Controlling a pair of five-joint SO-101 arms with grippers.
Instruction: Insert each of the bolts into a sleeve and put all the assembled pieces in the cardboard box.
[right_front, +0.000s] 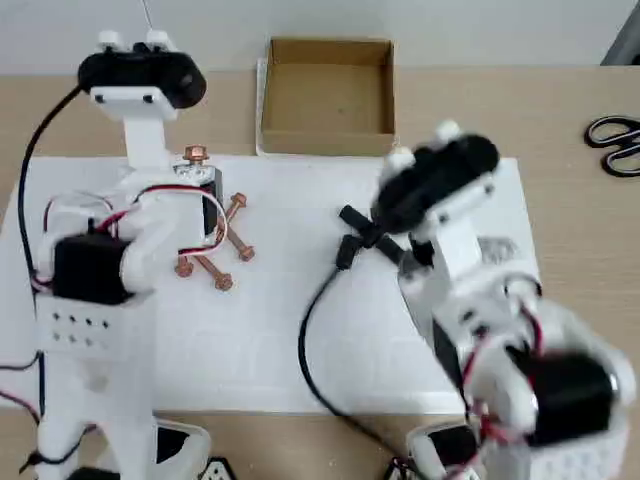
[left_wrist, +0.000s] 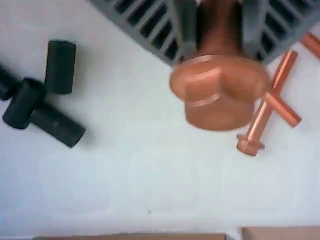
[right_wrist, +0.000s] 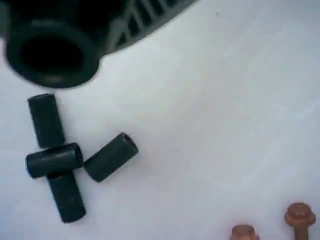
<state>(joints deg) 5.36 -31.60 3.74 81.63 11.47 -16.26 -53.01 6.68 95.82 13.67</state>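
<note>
One bench (right_front: 560, 100): a tan top on which everything else is carried.
White sheet (right_front: 290, 330): laid flat over the middle of the bench, with both arms based at its near edge.
Left arm (right_front: 130, 250): raised over the left part of the sheet, above the loose bolts.
Right arm (right_front: 450, 230): raised over the right part of the sheet, beside the loose sleeves.
Cardboard box (right_front: 330, 100): open upward, set on the bench just beyond the far edge of the sheet.
Scissors (right_front: 612, 143): laid on bare bench at the right edge, off the sheet.
Left hand (left_wrist: 220, 25): pinched on the shank of the held bolt, with a grey finger (left_wrist: 185, 25) on either side.
Right hand (right_wrist: 100, 30): clamped on the held sleeve.
Held sleeve (right_wrist: 50, 55): black, lifted clear of the sheet, its open end turned toward the wrist camera.
Held bolt (left_wrist: 220, 92): copper, lifted off the sheet, its flanged head turned toward the wrist camera.
Loose sleeves (right_wrist: 54, 160): four black tubes lying on the sheet in a tight cluster, several touching, well apart from the box.
Loose bolts (right_front: 223, 283): several copper bolts lying on the sheet under the left arm, two of them crossed.
</note>
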